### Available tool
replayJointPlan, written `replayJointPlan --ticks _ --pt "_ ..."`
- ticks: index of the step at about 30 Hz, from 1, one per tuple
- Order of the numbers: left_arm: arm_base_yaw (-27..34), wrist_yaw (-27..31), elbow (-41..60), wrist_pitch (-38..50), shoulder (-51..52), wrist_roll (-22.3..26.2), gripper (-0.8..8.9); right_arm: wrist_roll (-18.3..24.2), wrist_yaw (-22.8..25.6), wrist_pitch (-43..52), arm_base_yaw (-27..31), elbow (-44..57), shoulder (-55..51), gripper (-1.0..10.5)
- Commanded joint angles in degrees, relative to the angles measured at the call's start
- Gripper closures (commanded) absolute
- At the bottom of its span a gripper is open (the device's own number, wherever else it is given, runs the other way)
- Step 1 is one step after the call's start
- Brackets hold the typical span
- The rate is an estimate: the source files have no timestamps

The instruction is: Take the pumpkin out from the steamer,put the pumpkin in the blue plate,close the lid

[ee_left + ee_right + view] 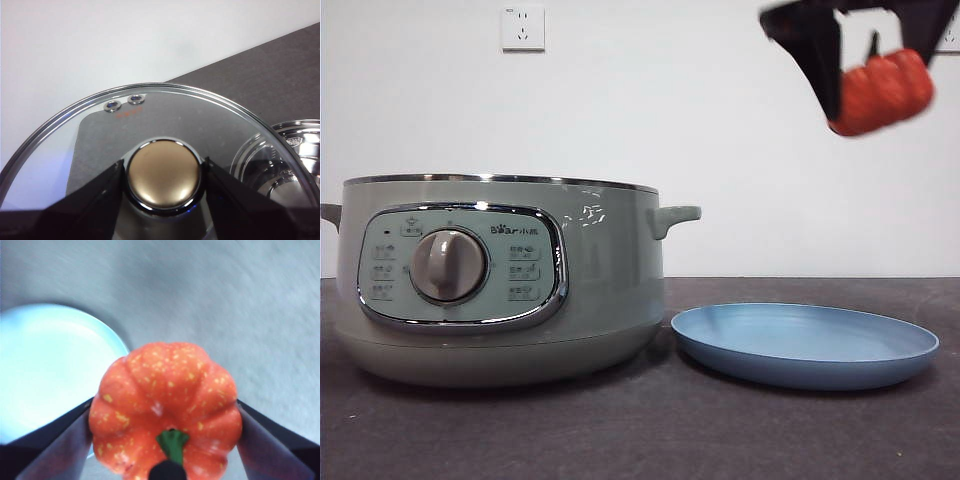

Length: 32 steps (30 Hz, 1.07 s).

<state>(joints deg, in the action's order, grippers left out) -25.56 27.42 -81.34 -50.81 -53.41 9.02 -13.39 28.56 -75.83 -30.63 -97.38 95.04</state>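
Observation:
My right gripper [865, 75] is shut on the orange pumpkin [882, 92] and holds it high in the air at the top right of the front view, above the right side of the blue plate [805, 345]. In the right wrist view the pumpkin [167, 410] sits between the jaws, with the plate [47, 370] below to one side. The sage-green steamer [500, 280] stands at the left with no lid on it. My left gripper [162, 175] is shut on the knob [162, 175] of the glass lid [100, 120] and holds it off the pot; the steamer's chrome rim [295, 127] shows through it.
The dark table [640, 430] runs across the front. A white wall with a power socket [522, 27] stands behind. The steamer's right handle [675, 216] points toward the plate.

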Motion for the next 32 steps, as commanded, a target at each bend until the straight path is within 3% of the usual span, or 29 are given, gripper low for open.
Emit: replayJointPlan --ticks 1,5,9,12,17,30,32 --pt "0.00 -0.59 -0.87 3.06 0.68 0.74 8.22 -2.45 -0.11 5.66 -0.09 8.72 -2.27 9.5" --pt "0.00 -2.38 -0.87 3.19 0.68 0.72 8.22 -2.03 -1.95 14.78 -0.13 19.54 -5.60 9.5" --pt "0.00 -2.38 -0.87 3.28 0.39 0.72 8.22 0.20 -9.64 24.90 -0.11 28.57 -6.67 9.5" --pt "0.00 -2.38 -0.87 3.21 -0.07 0.72 8.22 1.49 -12.55 31.71 -0.02 33.27 -6.58 9.5" --pt "0.00 -2.38 -0.87 3.17 -1.05 0.72 8.22 2.01 -21.20 40.02 -0.02 36.74 -5.77 9.5" --pt "0.00 -3.93 -0.87 3.63 -1.57 0.70 8.22 4.24 -23.10 41.53 1.49 36.92 0.04 9.3" --pt "0.00 -3.93 -0.87 3.63 -1.57 0.70 8.22 4.44 -23.08 41.51 1.75 36.92 0.94 8.6"
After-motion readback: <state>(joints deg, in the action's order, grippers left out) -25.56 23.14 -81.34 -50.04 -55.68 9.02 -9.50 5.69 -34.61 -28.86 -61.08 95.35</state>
